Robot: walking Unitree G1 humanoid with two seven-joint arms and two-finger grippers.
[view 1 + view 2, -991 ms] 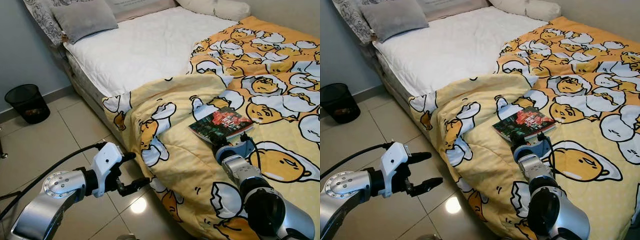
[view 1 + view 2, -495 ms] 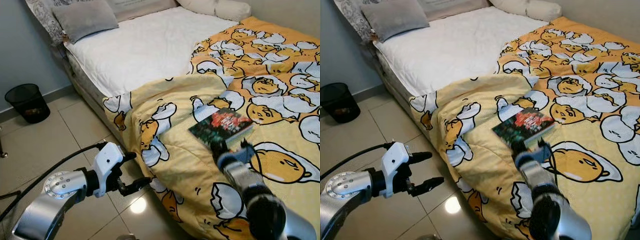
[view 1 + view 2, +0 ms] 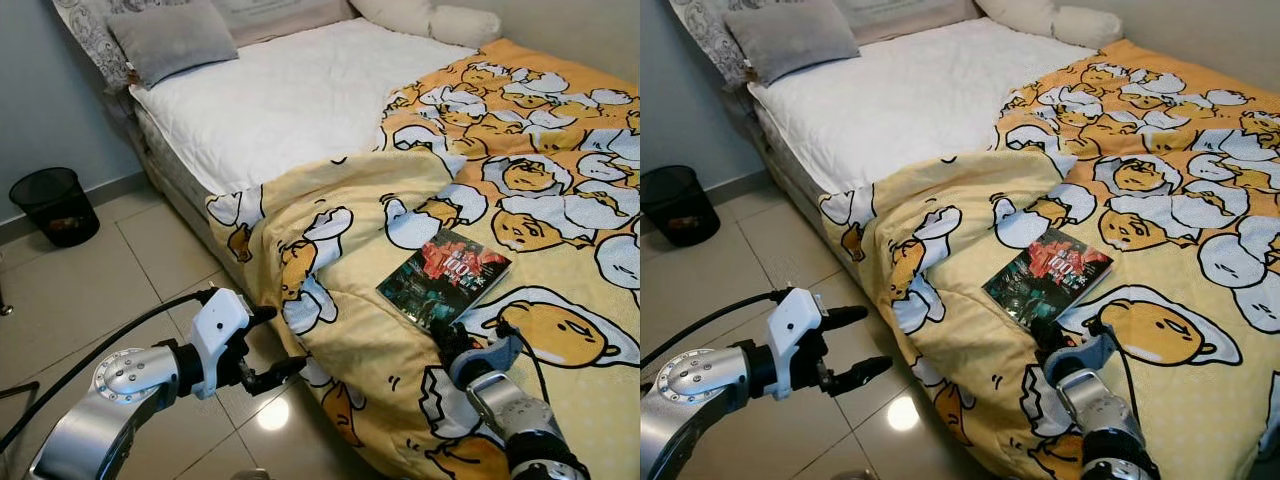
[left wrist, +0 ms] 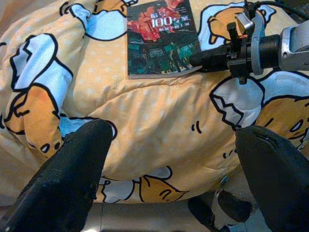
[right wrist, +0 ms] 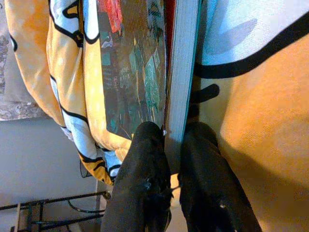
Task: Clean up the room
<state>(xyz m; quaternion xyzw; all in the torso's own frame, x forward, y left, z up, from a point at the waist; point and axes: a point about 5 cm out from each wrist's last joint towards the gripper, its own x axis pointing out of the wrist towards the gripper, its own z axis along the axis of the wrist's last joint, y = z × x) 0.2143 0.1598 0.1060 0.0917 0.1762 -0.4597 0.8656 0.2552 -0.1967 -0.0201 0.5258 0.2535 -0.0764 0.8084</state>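
Observation:
A paperback book (image 3: 446, 279) with a dark red-and-green cover lies flat on the yellow egg-print duvet (image 3: 560, 180) near the bed's side edge. My right gripper (image 3: 443, 332) is at the book's near corner. In the right wrist view its two black fingers (image 5: 147, 159) sit pinched on either side of the book's (image 5: 140, 72) page edge. My left gripper (image 3: 281, 341) hangs open over the tiled floor beside the bed, with nothing between its fingers (image 4: 72, 179). From the left wrist, the book (image 4: 161, 38) and the right gripper (image 4: 199, 59) lie ahead across a duvet fold.
The duvet drapes over the bed's side down to the floor (image 3: 150, 260). A bare white mattress sheet (image 3: 290, 95) covers the far half, with a grey pillow (image 3: 170, 38) and a white pillow (image 3: 430, 18). A black wastebasket (image 3: 55, 205) stands by the wall at left.
My right gripper has drawn back toward me, and the book has slid nearer and turned with it on the duvet. The left arm has barely moved.

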